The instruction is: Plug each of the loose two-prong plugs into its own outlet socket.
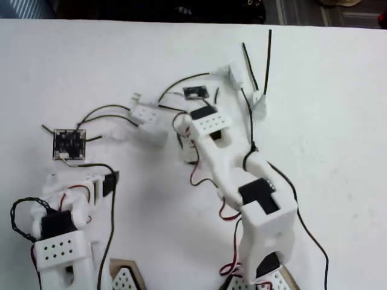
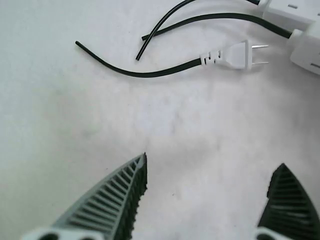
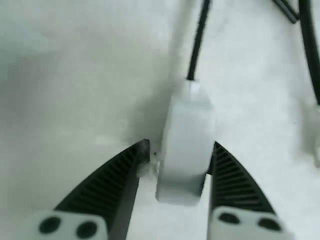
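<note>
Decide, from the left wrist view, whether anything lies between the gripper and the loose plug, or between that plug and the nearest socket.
Nothing visible does. Only bare table separates the left gripper from the plug, whose prongs face the socket across a short bare gap. Its cord trails the other way.

Two arms, the left arm [image 1: 60, 238] and the right arm [image 1: 242, 175], share the high view with two small black square boards [image 1: 69, 144] [image 1: 195, 92]. The left wrist view holds one two-prong plug [image 2: 232, 55] and two white outlet sockets [image 2: 290, 7] [image 2: 309, 52].
</note>
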`<state>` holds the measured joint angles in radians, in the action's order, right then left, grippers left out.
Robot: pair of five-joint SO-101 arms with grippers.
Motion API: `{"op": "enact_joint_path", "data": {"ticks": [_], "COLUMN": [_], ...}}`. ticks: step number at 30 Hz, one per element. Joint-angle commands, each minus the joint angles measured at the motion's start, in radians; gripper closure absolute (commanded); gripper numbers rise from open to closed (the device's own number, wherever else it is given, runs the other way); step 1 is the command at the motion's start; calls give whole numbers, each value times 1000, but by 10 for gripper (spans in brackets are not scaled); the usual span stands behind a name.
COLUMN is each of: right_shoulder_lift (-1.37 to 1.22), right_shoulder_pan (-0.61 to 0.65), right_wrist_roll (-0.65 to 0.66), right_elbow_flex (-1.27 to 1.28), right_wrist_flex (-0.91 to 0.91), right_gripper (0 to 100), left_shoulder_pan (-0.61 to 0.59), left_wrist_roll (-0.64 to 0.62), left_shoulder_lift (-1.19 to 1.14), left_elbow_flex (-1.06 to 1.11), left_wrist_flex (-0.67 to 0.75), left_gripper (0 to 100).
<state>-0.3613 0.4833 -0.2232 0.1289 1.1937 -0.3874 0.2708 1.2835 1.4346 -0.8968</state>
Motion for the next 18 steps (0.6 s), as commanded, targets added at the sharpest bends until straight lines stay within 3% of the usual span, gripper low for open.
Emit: {"op": "enact_joint_path", "data": {"ticks": [1, 14, 18], "right_shoulder_lift": [30, 461, 607], "right_shoulder_pan": [13, 2, -82], "right_wrist_roll": [-2, 3, 3], "right_elbow_flex": [-31, -28, -21], "right_wrist_flex": [12, 274, 305], "right_gripper": [829, 826, 829], "left_shoulder_pan": [-4, -4, 2], "left_wrist_roll": [6, 0, 0], "left_shoulder_lift": [13, 13, 13], "left_elbow_flex": [-5, -11, -28], "left_wrist_flex": [20, 32, 78], "left_gripper": [631, 631, 631]}}
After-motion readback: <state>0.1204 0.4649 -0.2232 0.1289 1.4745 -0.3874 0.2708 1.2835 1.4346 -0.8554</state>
